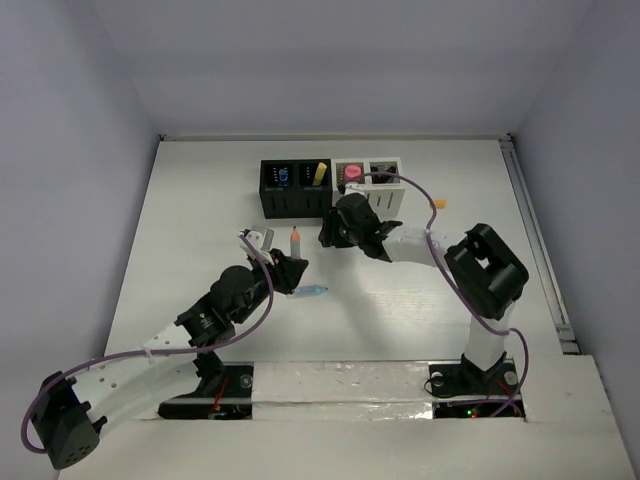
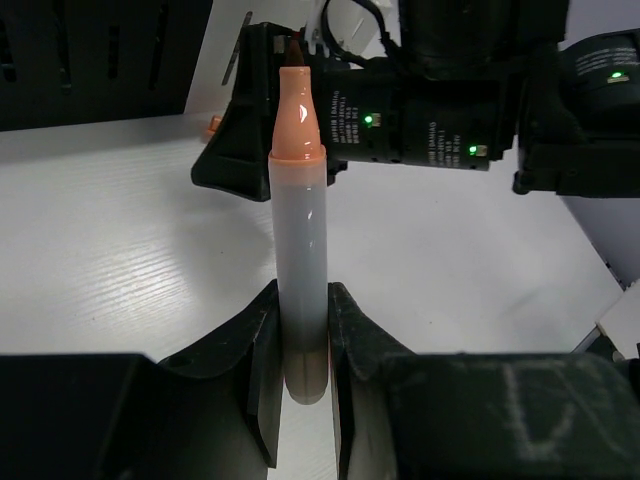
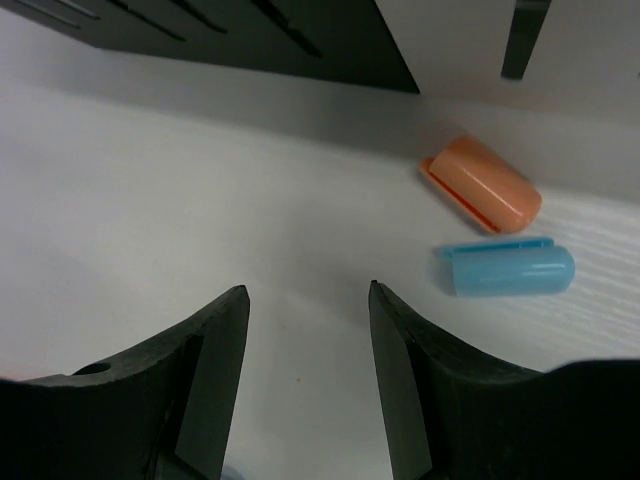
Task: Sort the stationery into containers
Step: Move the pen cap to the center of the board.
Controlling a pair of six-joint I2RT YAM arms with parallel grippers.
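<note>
Four cube holders stood joined in a row at the far side of the counter, two black and two white. They were matt plastic with slotted fronts, and something blue, something yellow and something pink already showed in three of them. The left tool was clamped on the lower barrel of a pen, holding it upright just in front of the black pair. The pen was a smooth, frosted grey tube with a glossy orange collar and a bare dark nib.

I judged this the capping step. The pen was not yet over any rim, and the next move called for the right tool to fetch the orange cap while the left kept the pen in place.

The right tool hung low over the counter by the holders, its jaws parted with nothing between them. Just beyond it lay an orange cap and a blue cap, both rounded and shiny, near each other but apart. A pale blue pen lay beside the left arm.
</note>
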